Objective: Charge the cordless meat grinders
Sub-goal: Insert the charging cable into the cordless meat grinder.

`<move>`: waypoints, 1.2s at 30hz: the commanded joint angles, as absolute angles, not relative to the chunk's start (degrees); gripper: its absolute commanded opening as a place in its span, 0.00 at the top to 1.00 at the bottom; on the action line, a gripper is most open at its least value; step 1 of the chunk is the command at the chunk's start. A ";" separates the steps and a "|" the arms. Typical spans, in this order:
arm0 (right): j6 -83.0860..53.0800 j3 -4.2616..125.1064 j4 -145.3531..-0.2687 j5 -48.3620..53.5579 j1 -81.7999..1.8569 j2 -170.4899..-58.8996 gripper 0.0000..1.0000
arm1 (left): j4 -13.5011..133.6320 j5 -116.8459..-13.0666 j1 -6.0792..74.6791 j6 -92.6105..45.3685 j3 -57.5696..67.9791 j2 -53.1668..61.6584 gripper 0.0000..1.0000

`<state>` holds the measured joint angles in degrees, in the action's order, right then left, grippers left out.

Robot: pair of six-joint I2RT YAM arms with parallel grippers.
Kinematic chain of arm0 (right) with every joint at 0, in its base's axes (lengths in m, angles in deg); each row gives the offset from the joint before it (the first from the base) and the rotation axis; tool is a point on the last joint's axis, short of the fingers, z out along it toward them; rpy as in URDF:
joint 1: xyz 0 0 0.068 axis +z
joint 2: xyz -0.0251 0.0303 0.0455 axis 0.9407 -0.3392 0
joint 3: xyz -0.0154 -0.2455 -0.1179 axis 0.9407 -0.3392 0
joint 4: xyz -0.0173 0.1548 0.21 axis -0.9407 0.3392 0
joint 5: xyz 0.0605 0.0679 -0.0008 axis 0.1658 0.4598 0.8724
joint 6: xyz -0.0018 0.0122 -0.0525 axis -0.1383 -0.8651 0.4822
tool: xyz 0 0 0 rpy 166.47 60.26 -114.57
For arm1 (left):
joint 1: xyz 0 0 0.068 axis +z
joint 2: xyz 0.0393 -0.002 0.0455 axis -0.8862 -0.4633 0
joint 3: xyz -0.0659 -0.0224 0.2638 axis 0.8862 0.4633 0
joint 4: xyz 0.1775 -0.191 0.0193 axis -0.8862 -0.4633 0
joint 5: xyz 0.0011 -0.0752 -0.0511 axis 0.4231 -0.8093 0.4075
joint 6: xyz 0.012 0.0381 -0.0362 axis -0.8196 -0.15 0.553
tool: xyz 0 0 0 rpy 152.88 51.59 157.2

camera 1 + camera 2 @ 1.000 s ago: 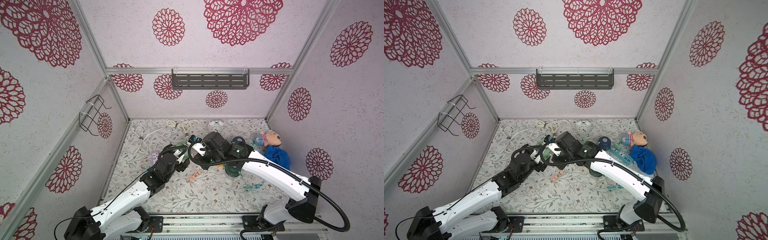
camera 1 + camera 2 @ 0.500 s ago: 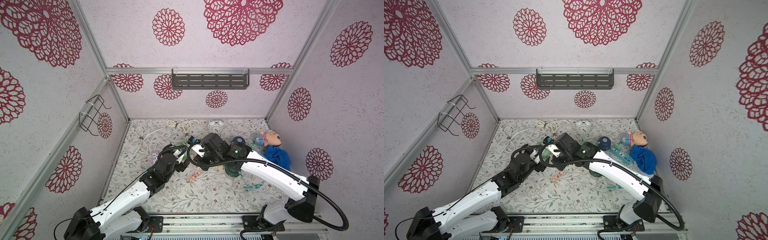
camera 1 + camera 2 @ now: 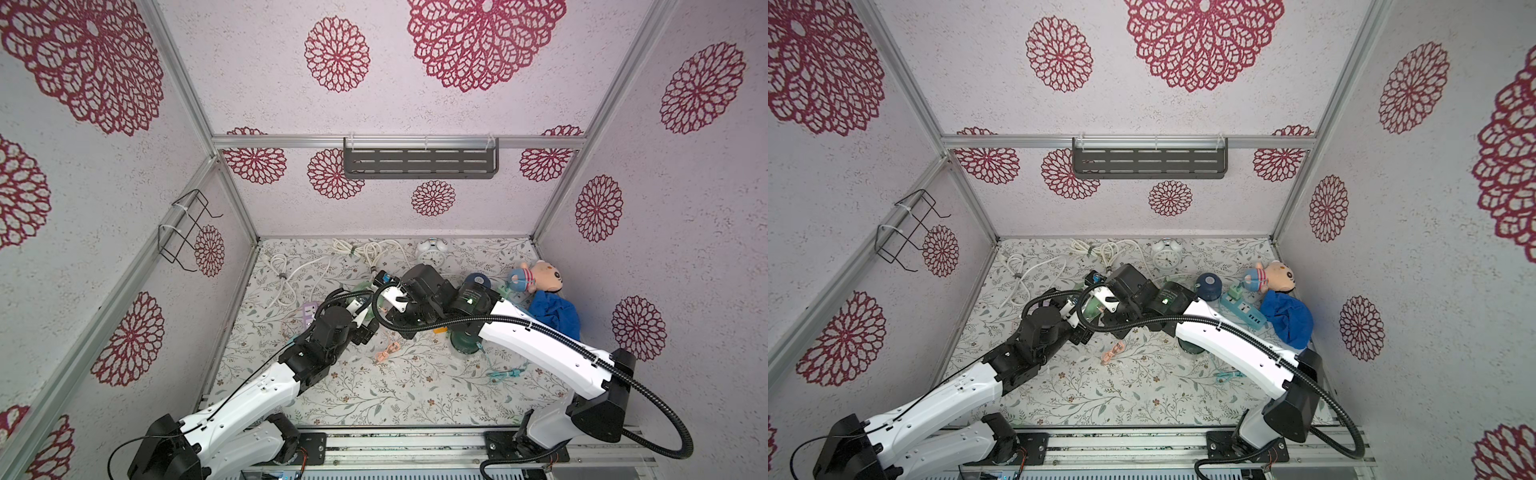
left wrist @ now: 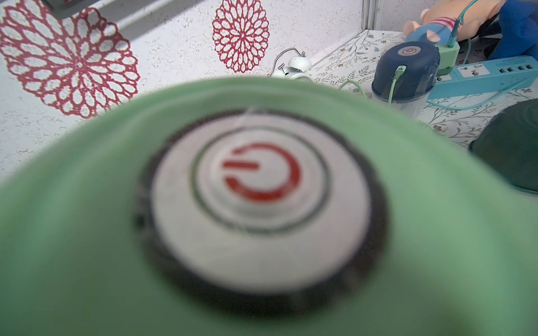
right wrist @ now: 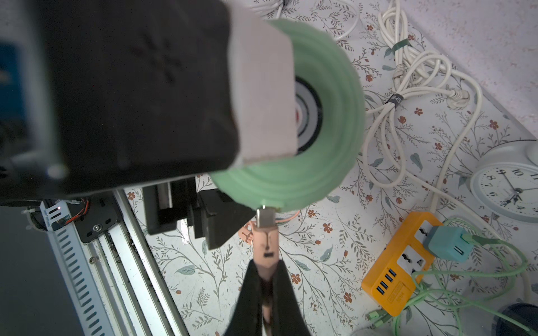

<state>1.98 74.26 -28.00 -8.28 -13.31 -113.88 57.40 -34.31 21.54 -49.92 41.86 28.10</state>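
Observation:
My left gripper point(image 3: 363, 318) is shut on the mint green meat grinder point(image 5: 320, 131), holding it off the floor; its dome and red power button point(image 4: 262, 171) fill the left wrist view. My right gripper point(image 5: 263, 269) is shut on a pink cable plug point(image 5: 265, 241), whose silver tip touches the mint grinder's side. The pink cable point(image 3: 386, 352) trails on the floor. The navy blue grinder point(image 4: 406, 67) stands with a green cable plugged in. The dark green grinder point(image 3: 465, 343) sits partly under my right arm.
A blue power strip point(image 3: 1244, 309) lies by a plush doll point(image 3: 536, 278) and blue cloth point(image 3: 555, 313). An orange power strip point(image 5: 398, 270) carries a teal adapter point(image 5: 449, 243). White cords point(image 3: 291, 270) and a white alarm clock point(image 3: 432, 253) lie at the back, a purple strip point(image 3: 309, 311) at left.
My right wrist has crept slightly left, toward the left gripper and the mint grinder. The left arm has stayed put.

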 commanded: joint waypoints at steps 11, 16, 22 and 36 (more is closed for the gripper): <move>2.82 77.09 -28.58 -12.69 -13.04 -114.57 1.00 | 57.21 -36.07 21.66 -50.36 40.78 29.40 0.56; 2.60 77.57 -28.74 -12.30 -13.04 -114.82 1.00 | 56.46 -36.36 21.53 -50.50 40.52 29.14 0.57; 1.91 78.56 -29.35 -11.03 -13.04 -115.04 1.00 | 55.59 -34.71 19.79 -51.86 40.08 28.01 0.59; -1.75 81.43 -33.53 -6.77 -13.04 -117.12 1.00 | 56.39 -32.31 15.91 -52.72 39.90 26.80 0.61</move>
<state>-0.23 77.49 -24.97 -8.63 -13.07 -116.88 55.48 -29.18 18.81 -50.18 41.71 27.27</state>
